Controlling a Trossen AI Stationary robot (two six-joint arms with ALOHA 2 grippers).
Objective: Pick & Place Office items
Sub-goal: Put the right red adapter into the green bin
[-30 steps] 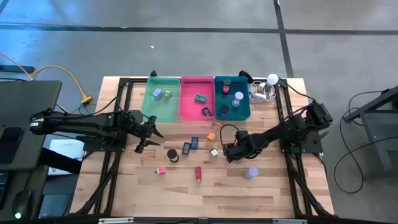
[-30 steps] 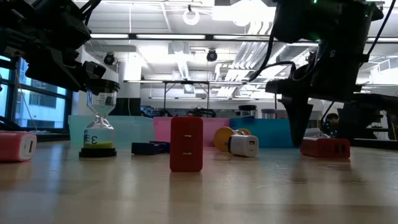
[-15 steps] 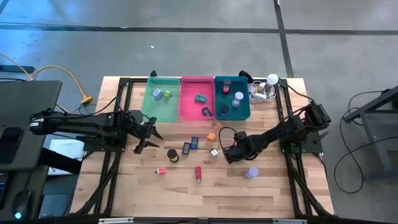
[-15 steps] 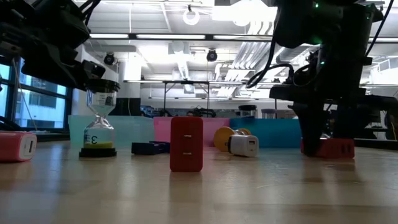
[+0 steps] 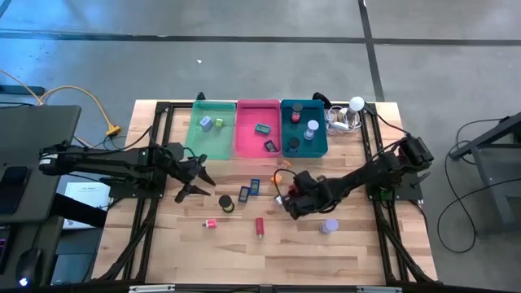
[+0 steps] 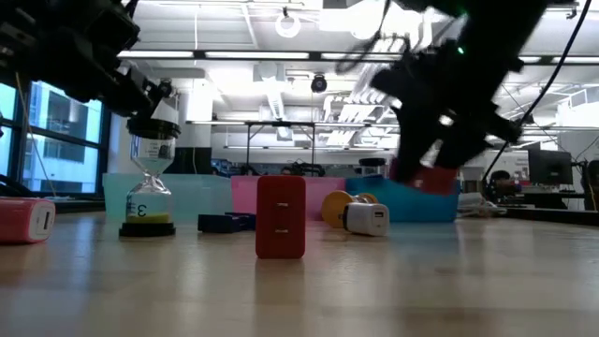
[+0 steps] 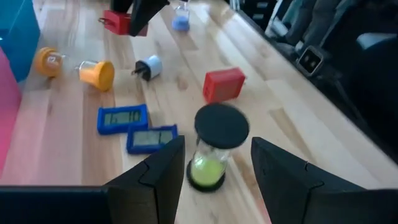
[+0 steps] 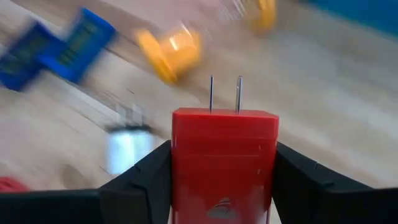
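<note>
Sorting partly done. The green tray (image 5: 213,134), pink tray (image 5: 248,140) and teal tray (image 5: 317,142) at the far edge of the desk (image 5: 358,244) each hold a few small items already. Left on the wood: two blue digital timers, an orange piece (image 5: 276,178), a sand timer (image 5: 225,203), an upright red charger (image 5: 260,226), a small pink block (image 5: 210,223), a white plug (image 7: 148,67) and a lavender cylinder (image 5: 328,225).

The right gripper (image 5: 289,203) hangs mid-desk, in front of the trays, its fingers (image 8: 140,180) pinching a red plug adapter (image 8: 224,163). The adapter sits squarely between the two fingers, prongs pointing away from the wrist; in the low view it rides clear above the wood, so this item appears lifted but not yet delivered to a tray.

The left gripper (image 5: 198,179) hovers near the desk's left side, fingers (image 7: 158,180) spread with nothing between them; the sand timer stands just beyond the gap, untouched.
</note>
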